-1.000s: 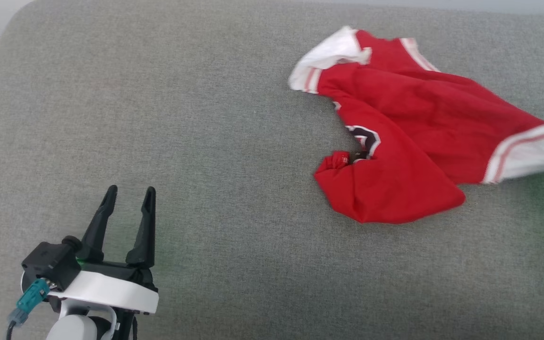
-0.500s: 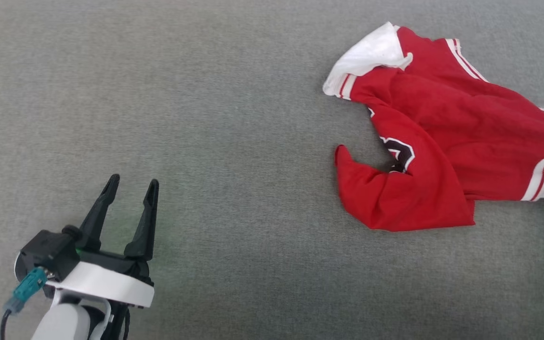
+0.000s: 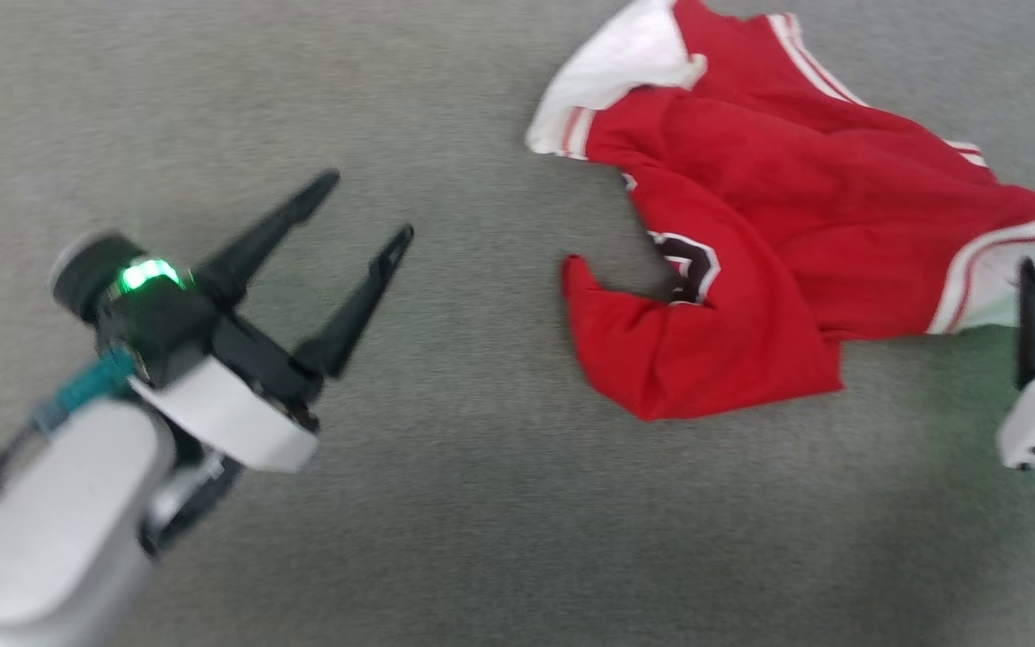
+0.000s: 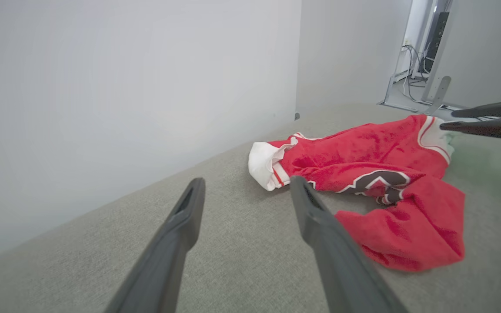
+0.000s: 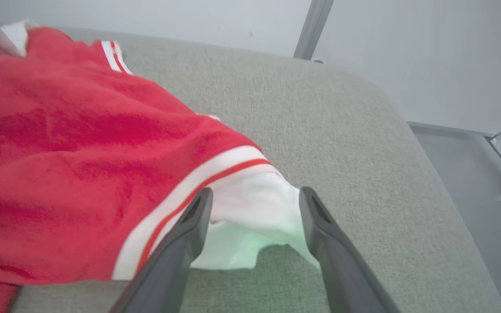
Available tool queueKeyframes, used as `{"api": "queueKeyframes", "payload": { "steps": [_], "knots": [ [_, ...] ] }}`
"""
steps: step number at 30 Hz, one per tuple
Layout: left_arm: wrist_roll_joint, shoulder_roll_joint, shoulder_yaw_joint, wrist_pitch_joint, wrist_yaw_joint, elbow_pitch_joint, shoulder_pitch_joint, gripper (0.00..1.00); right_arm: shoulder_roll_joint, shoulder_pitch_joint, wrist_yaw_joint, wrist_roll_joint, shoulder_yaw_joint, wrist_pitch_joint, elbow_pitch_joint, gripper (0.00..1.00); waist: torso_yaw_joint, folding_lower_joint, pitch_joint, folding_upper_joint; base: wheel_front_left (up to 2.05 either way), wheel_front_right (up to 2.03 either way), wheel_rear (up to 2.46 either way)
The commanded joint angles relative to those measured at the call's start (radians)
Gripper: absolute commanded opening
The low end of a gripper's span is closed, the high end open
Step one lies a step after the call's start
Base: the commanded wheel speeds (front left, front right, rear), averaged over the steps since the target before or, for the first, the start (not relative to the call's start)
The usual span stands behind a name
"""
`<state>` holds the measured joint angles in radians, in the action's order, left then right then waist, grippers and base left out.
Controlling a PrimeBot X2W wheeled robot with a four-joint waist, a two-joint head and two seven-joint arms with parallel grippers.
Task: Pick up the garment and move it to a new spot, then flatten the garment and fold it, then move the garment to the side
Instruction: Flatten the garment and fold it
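Grey padded surface (image 3: pixel 446 503), crumpled red garment (image 3: pixel 778 207), left jaws apart, right jaws apart at its white sleeve (image 5: pixel 250 217)

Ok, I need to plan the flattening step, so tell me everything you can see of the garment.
The garment is a red jersey of soft fabric with white sleeves trimmed in red stripes and a partly hidden black, white-outlined print. It lies crumpled and partly folded over itself on the grey fabric surface. One white sleeve lies between the open fingers of the right gripper, unclamped; the left gripper is apart from it.
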<state>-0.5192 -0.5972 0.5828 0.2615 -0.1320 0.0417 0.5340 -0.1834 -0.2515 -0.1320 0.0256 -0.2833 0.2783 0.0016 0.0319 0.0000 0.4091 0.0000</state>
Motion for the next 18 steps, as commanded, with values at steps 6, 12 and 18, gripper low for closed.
{"api": "queueKeyframes", "payload": {
  "steps": [6, 12, 18],
  "knots": [
    [-0.18, -0.193, 0.293, -0.099, 0.003, 0.023, 0.31, 1.0, 0.11, 0.006, 0.002, -0.02, 0.066, -0.169, -0.07, 1.0, -0.154, 0.0, 0.055, 0.0, 0.0, 0.0, 0.0],
    [-0.389, -0.267, 0.536, -0.309, 0.003, 0.047, 0.614, 1.0, 0.134, 0.014, 0.002, 0.021, 0.158, -0.255, -0.064, 1.0, -0.26, 0.0, 0.097, 0.0, 0.0, 0.0, 0.0],
    [-0.496, -0.293, 0.681, -0.518, 0.003, 0.117, 0.836, 1.0, 0.133, 0.026, 0.002, 0.092, 0.236, -0.33, -0.018, 1.0, -0.35, 0.0, 0.138, 0.0, 0.0, 0.0, 0.0]
  ]
}}
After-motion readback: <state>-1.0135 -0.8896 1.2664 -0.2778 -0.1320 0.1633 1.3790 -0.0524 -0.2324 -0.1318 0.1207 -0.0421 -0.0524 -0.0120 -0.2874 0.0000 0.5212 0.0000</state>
